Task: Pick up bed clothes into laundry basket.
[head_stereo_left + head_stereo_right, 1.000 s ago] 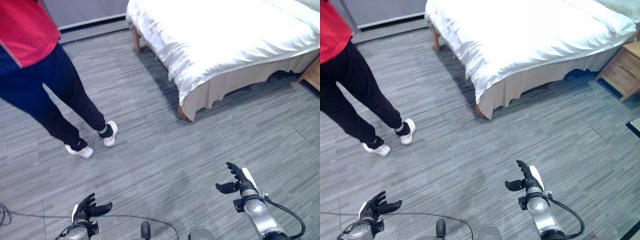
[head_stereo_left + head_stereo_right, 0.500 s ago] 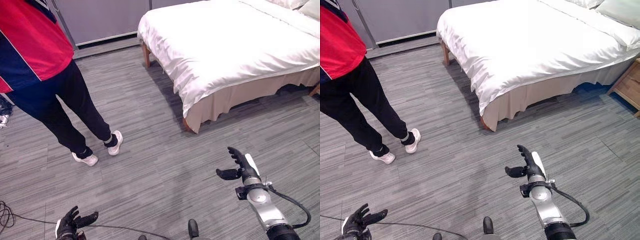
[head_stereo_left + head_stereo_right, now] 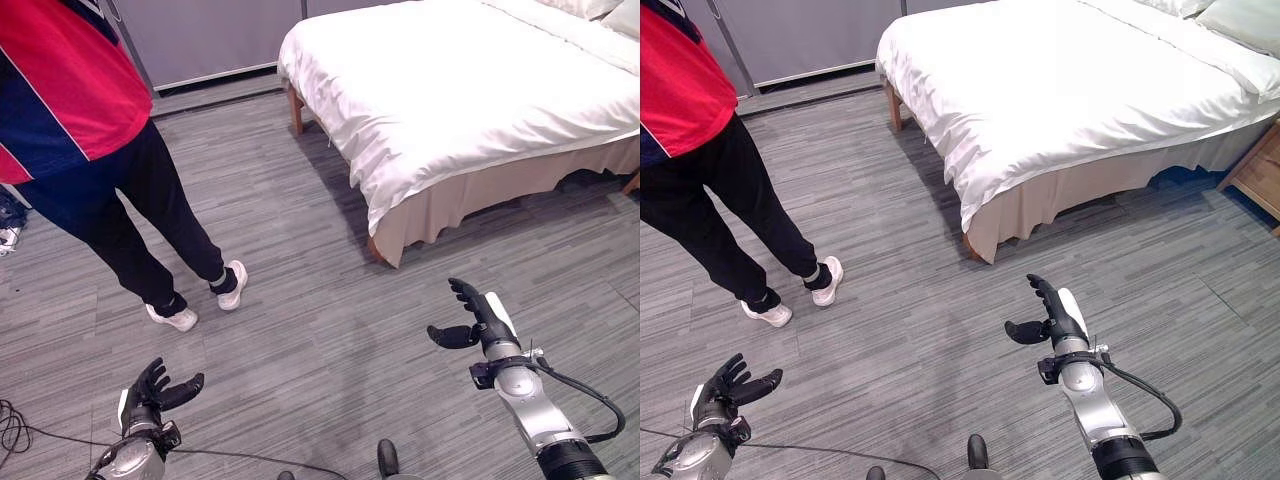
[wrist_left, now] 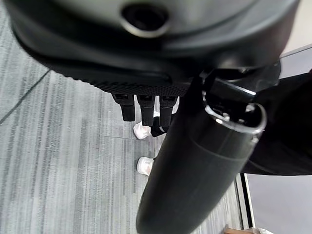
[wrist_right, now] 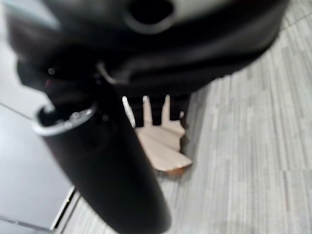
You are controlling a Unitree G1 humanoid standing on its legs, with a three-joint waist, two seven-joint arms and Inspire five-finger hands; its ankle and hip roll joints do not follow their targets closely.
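Both the left hand [image 3: 150,392] and right hand [image 3: 477,320] hang with fingers open, holding nothing. Beyond the fingertips: grey striped carpet floor [image 3: 300,300], a standing person [image 3: 90,150], then the white sheeted bed [image 3: 470,90]. Judged progress: nothing collected; approach and pickup remain.

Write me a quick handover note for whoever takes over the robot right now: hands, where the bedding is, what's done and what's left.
Left hand: open, empty, low over the floor.
Right hand: open, empty, raised toward the bed.
White bed clothes lie spread on the bed, untouched. No laundry basket is in sight.
A person stands on the robot's left, beside the way to the bed.
Done: nothing.
Left: approach the bed, grasp the bed clothes, find the basket, load it.
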